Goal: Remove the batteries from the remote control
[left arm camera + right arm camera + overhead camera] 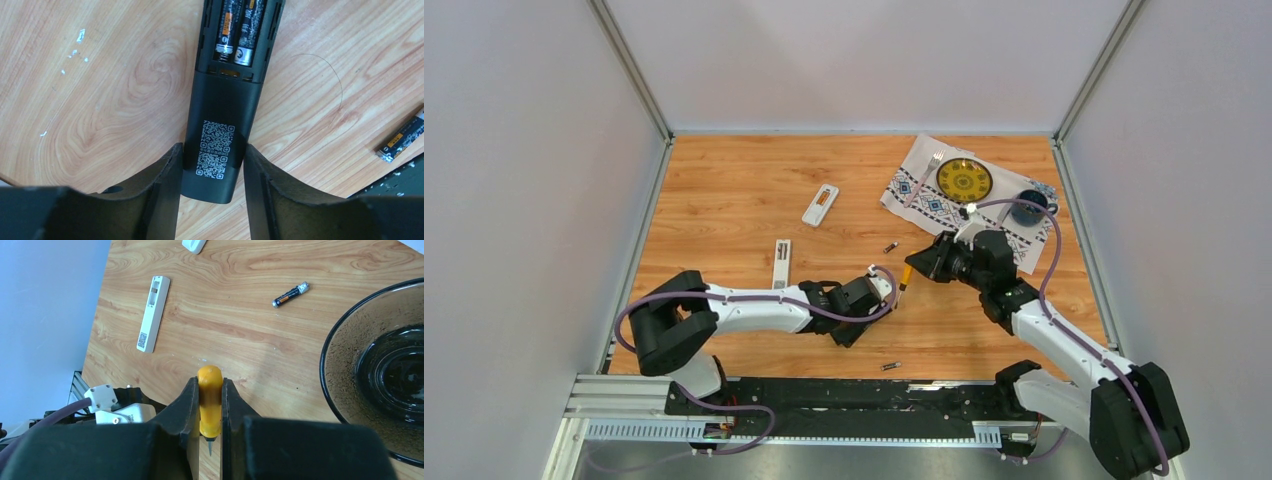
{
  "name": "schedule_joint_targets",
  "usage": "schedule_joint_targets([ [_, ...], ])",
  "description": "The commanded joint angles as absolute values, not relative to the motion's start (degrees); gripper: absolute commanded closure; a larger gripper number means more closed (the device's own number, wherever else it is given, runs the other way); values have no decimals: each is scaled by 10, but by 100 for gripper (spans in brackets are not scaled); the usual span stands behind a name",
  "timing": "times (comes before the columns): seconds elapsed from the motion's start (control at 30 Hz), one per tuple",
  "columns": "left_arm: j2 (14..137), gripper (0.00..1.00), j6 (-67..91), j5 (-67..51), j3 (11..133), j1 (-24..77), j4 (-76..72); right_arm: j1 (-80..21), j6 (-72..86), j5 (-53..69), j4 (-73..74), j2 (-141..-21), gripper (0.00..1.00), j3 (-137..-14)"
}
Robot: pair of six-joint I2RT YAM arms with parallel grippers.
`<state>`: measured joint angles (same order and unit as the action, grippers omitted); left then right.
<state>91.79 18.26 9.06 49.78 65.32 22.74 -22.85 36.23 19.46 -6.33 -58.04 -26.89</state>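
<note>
A black remote control [220, 100] lies back-up on the wooden table with its battery bay uncovered. Two batteries [239, 30] sit side by side in the bay. My left gripper [211, 150] is opening around the remote's near end, a finger at each side. A loose battery [402, 140] lies to its right, and another battery [290, 294] lies further out. My right gripper [209, 381] is shut on the yellow screwdriver [210, 400], tip pointing down. In the top view the left gripper [884, 288] and right gripper [914, 268] almost meet at mid-table.
A white remote [820, 204] and a white strip-shaped piece [781, 262] lie to the left. A patterned cloth [924, 190] at the back right carries a yellow plate [964, 180], a fork and a blue cup [1029, 207]. A dark round glassy rim [350, 320] fills the right wrist view's right side.
</note>
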Motion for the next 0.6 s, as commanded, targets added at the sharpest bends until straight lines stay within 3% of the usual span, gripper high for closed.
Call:
schedule_joint_targets([
  [0.0,901,46,218,98,464,666,195,-238,370,201,-123,-591,100,-263],
  [0.57,811,51,220,37,347,678,98,-250,361,191,-134,-629,100,-281],
])
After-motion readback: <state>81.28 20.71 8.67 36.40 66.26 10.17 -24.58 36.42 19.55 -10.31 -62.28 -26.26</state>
